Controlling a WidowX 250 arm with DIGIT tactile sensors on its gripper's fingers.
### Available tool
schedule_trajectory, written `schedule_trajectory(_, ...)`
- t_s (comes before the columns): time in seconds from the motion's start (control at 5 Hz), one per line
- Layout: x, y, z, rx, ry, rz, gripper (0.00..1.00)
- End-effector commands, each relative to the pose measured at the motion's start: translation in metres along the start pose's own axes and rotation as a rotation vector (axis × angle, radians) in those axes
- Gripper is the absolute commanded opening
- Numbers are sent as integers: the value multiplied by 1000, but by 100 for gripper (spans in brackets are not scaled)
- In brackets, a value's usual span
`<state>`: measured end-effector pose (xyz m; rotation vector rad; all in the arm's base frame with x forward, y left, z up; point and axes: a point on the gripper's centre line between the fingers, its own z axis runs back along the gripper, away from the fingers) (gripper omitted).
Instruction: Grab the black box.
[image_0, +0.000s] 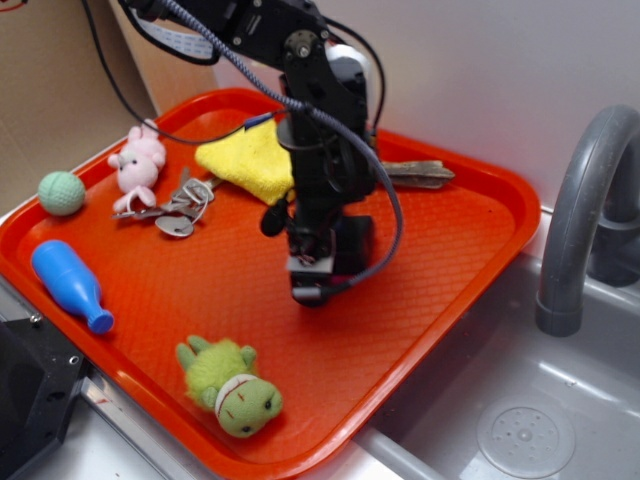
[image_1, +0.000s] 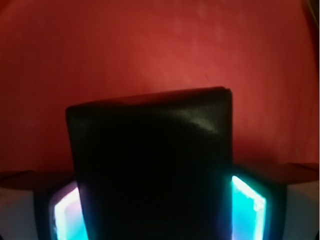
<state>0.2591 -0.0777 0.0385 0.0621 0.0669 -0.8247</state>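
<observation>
In the wrist view the black box (image_1: 150, 150) fills the space between my two glowing fingers, and its matte sides touch both pads. My gripper (image_1: 157, 212) is shut on it, just above the red tray (image_1: 150, 45). In the exterior view my gripper (image_0: 312, 285) points straight down at the middle of the tray (image_0: 470, 290). The black box (image_0: 354, 240) shows as a dark block at the fingers, partly hidden by the arm.
On the tray lie a yellow cloth (image_0: 248, 160), a pink plush (image_0: 140, 165), keys (image_0: 180, 208), a blue bottle (image_0: 72, 285) and a green plush toy (image_0: 235, 388). A green ball (image_0: 62, 192) sits at the left rim. A grey faucet (image_0: 585, 210) and sink stand right; a black machine part (image_0: 30, 395) lies front left.
</observation>
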Motion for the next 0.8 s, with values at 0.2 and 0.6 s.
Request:
schedule_trajectory(0.2, -34, -9, 167, 115, -203, 289, 0)
schedule_trajectory(0.6, -39, -3, 171, 114, -111, 404, 0)
